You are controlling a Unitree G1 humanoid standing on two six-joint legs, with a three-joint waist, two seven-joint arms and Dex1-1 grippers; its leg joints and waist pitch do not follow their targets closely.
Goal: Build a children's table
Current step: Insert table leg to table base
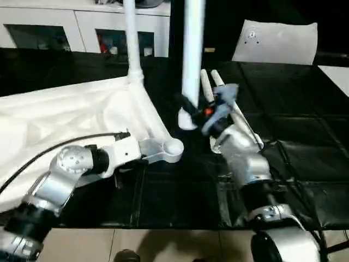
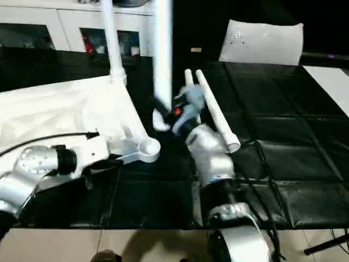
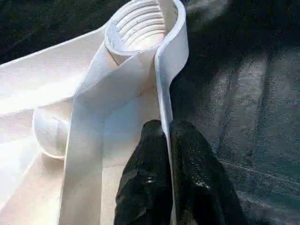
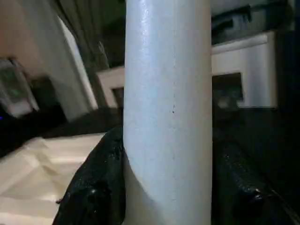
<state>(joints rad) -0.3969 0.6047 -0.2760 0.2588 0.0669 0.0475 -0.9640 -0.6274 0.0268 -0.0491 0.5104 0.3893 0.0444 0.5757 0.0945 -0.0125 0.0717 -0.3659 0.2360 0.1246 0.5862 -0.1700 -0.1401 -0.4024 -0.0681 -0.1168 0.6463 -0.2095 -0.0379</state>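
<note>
The children's table top (image 1: 65, 117) lies upside down, white, on the left of the black mat. One leg (image 1: 131, 38) stands upright in its far corner socket. The near corner socket (image 1: 173, 146) is empty, and its threaded inside (image 3: 140, 23) faces the left wrist view. My left gripper (image 3: 164, 129) is shut on the top's thin rim (image 3: 171, 61) just left of that socket. My right gripper (image 1: 191, 109) is shut on a second leg (image 1: 192, 54), held upright, its lower end (image 1: 187, 121) a little above and to the right of the empty socket. Two more legs (image 1: 232, 112) lie on the mat behind my right arm.
A white cabinet (image 1: 82, 24) with dark openings runs along the back. A white cushion-like bag (image 1: 278, 41) sits at the back right. The black mat (image 1: 305, 142) stretches to the right of my right arm, and its front edge meets beige floor (image 1: 163, 243).
</note>
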